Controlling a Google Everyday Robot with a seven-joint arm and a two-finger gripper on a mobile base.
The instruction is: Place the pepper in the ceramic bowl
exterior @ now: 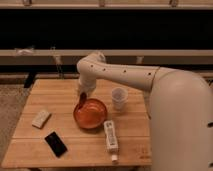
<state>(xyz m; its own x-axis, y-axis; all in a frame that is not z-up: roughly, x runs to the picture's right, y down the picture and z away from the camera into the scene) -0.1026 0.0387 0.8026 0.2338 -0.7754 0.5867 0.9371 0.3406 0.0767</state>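
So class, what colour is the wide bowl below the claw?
Glossy orange: the ceramic bowl sits below the claw, clearest in the camera view.

Wooden table (75,150): ceramic bowl (91,113), white cup (118,97), black phone (55,144), white tube (111,137), beige block (41,118); end effector (82,100) above bowl's rim.

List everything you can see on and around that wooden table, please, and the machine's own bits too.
ceramic bowl: one, glossy orange, middle of the table.
pepper: one, dark red, slender, at the tip of the hand, over the bowl's left rim.
cup: one, translucent white, right of the bowl.
tube-shaped bottle: one, white, lying near the front edge, right of the bowl.
phone-like slab: one, black, lying flat at the front left.
small block: one, pale, left side of the table.
table: one, light wood slats.
arm: one, white, reaching in from the right.
hand: one, at the arm's end, above the bowl's left rim.
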